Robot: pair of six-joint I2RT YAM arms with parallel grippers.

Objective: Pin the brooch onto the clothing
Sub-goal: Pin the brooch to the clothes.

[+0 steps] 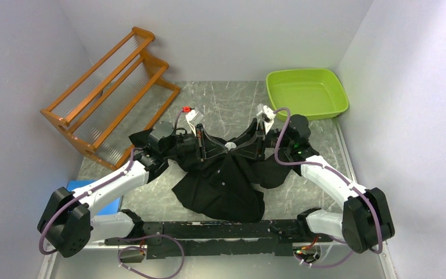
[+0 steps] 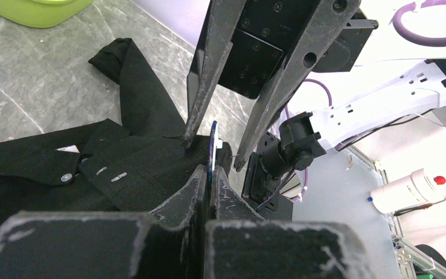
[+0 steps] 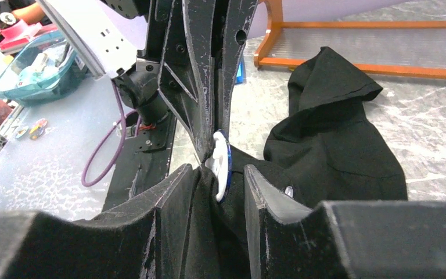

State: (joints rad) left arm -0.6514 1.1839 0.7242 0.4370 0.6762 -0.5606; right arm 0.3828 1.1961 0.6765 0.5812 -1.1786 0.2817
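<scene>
The clothing (image 1: 220,189), a black shirt with pale buttons, lies bunched in the middle of the table. Part of it is lifted to where both grippers meet. My left gripper (image 1: 223,149) comes from the left and is shut on the brooch (image 1: 230,145), a small white disc with a blue rim. In the left wrist view the brooch (image 2: 213,145) stands edge-on between my shut left gripper (image 2: 211,170). My right gripper (image 1: 237,147) faces it from the right. Its jaws (image 3: 220,172) are part open around a raised fold of the clothing (image 3: 331,151), with the brooch (image 3: 223,163) pressed against that fold.
An orange wooden rack (image 1: 110,87) stands at the back left. A green basin (image 1: 306,93) sits at the back right. A blue object (image 1: 115,204) lies under the left arm. White walls close in the left, right and back sides.
</scene>
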